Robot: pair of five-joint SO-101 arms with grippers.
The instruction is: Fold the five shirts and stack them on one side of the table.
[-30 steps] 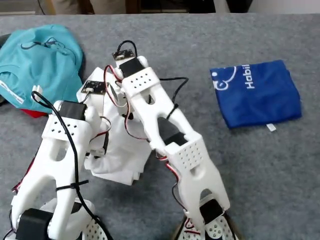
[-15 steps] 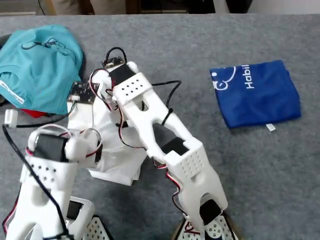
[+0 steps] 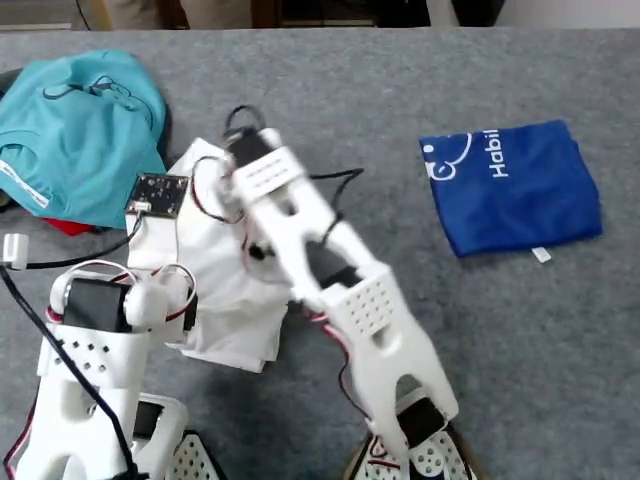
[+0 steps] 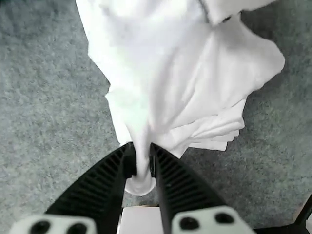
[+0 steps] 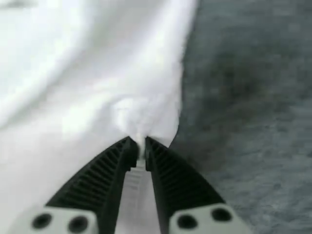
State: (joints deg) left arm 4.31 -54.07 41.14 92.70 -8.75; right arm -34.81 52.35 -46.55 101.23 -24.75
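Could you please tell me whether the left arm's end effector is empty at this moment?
No, the left end effector is shut on a bunched fold of the white shirt.

White perforated arms (image 3: 370, 310) bear black ribbed pincer fingers (image 4: 105, 183)

Holds the left arm (image 3: 90, 350) low at the near-left corner of the table, upper links folded back over its base, wrist aimed toward the table's middle. Clamps the left gripper (image 4: 140, 155) on a thin bunch of the white shirt (image 4: 185, 87), black ribbed jaws nearly together with cloth between them. Holds the right arm (image 3: 330, 270) stretched from its base at the near edge, slanting away and to the left, wrist at the far end. Pinches a fold of the same shirt in the right gripper (image 5: 138, 145), jaws almost touching.
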